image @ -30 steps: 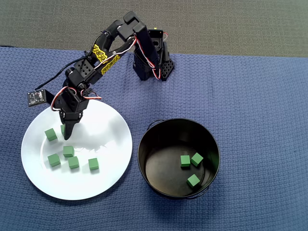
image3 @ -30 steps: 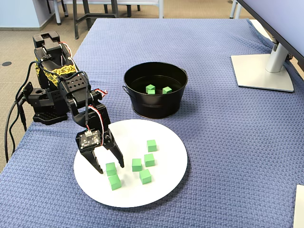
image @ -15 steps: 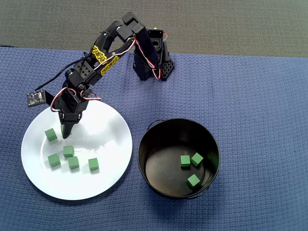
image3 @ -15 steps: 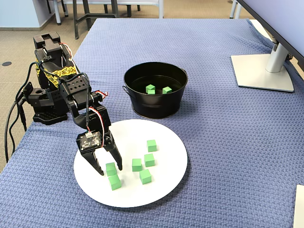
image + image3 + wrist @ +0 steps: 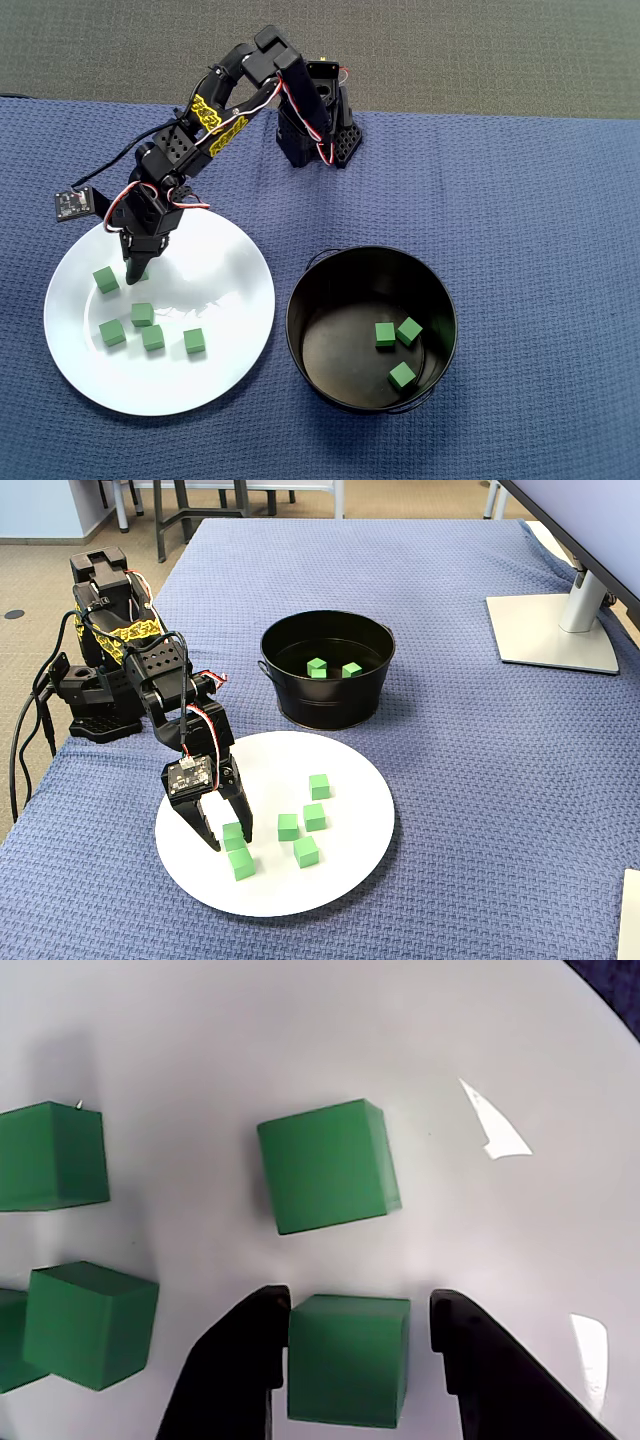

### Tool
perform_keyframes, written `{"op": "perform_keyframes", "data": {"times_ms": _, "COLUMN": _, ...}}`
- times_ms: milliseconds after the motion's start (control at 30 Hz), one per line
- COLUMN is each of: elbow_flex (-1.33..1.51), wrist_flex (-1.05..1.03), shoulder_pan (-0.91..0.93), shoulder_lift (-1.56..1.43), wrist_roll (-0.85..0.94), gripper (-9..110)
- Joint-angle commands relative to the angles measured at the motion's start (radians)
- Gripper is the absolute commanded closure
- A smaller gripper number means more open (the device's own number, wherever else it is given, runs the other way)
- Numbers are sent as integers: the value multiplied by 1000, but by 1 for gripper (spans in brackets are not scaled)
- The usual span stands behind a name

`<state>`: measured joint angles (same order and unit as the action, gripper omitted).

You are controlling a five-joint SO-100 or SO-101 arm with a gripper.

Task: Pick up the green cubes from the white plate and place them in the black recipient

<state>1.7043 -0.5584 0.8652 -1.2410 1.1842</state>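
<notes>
My gripper (image 5: 360, 1302) is low over the white plate (image 5: 200, 1040), jaws open, straddling one green cube (image 5: 348, 1360). The left finger touches the cube's side; a small gap remains at the right finger. In the fixed view the gripper (image 5: 229, 840) stands at the plate's (image 5: 340, 760) near-left part with that cube (image 5: 233, 831) between its fingers. Overhead, the gripper (image 5: 134, 272) is at the upper left of the plate (image 5: 220, 260). Several more green cubes (image 5: 143, 314) lie loose on the plate. The black recipient (image 5: 340, 300) right of the plate holds three green cubes (image 5: 385, 334).
Another cube (image 5: 328, 1165) lies just ahead of the jaws and three more (image 5: 90, 1322) to their left. The arm's base (image 5: 318, 125) stands at the back of the blue cloth (image 5: 540, 200). A monitor stand (image 5: 555, 630) sits far right. The cloth's edge drops off behind the base.
</notes>
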Motion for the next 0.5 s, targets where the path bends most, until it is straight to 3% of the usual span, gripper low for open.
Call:
{"op": "perform_keyframes", "data": {"times_ms": 0, "elbow_flex": 8, "wrist_flex": 23, "shoulder_pan": -6, "shoulder_lift": -40, "wrist_roll": 23, "gripper": 93}}
{"op": "perform_keyframes", "data": {"times_ms": 467, "elbow_flex": 31, "wrist_flex": 28, "shoulder_pan": -11, "shoulder_lift": -49, "wrist_roll": 23, "gripper": 98}}
